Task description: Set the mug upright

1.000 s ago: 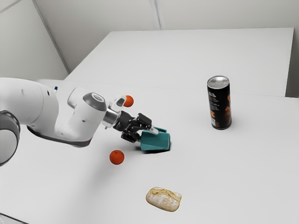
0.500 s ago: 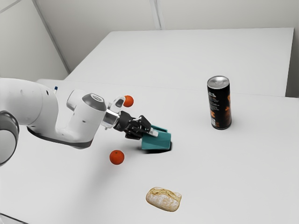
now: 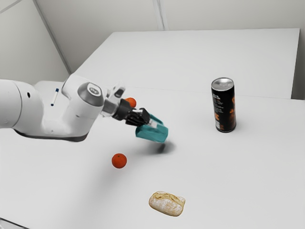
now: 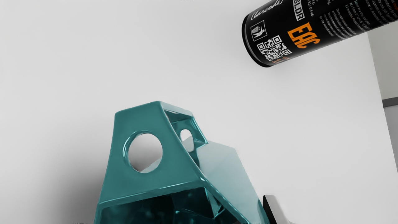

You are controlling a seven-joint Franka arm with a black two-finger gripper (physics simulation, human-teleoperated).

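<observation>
One teal mug [image 3: 150,134], tilted, held above the counter [image 3: 248,167], fingers [image 3: 152,124] clamped on its wall; liable to topple onto its side, should the grip open while it hangs aslant.

a white robot arm [image 3: 78,109] reaches over a broad white table [image 3: 257,176] set before plain, pale grey walls [image 3: 214,14] in what appears to be a robotics lab, though the room's exact kind is unclear.
</observation>
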